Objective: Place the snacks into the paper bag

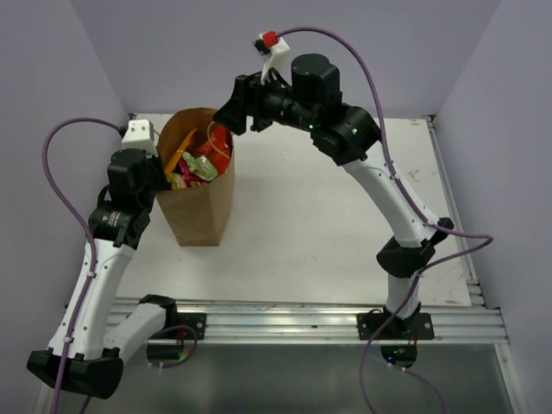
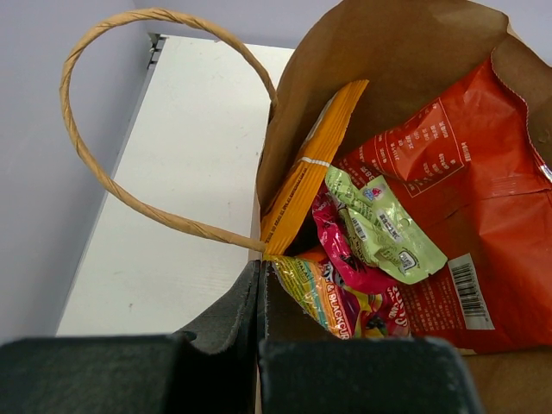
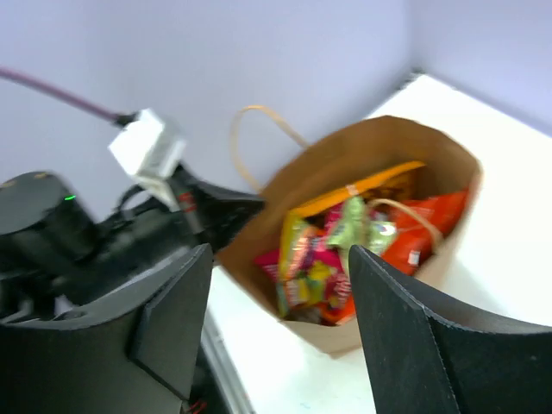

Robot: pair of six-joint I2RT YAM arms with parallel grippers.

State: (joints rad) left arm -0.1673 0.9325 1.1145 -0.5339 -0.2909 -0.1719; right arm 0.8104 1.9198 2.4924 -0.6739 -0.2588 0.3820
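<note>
The paper bag [image 1: 203,211] is standing upright on the desk [image 1: 310,233] close to its left edge, long axis vertical and mouth opening upward. The snacks [image 2: 388,259] are sitting inside it, mostly on end or leaning. An orange packet [image 2: 315,164] is rising along the left wall. A large red chip bag [image 2: 483,198] is filling the right side and running out of the left wrist view. A green packet [image 2: 384,228] and a pink packet [image 2: 341,246] are lying tilted across the middle.

The left end effector [image 2: 259,280] is pinching the bag's left rim, its jaws pressed together with the paper wall between them. One twisted handle [image 2: 95,172] is looping outward over the desk beside it.

The right end effector [image 3: 278,259] is hovering above the far right side of the bag's mouth, jaws spread wide and holding nothing.

The right wrist view is blurring, so packet labels are unreadable there. The lower parts of all the packets are hiding behind the bag's walls and each other.
</note>
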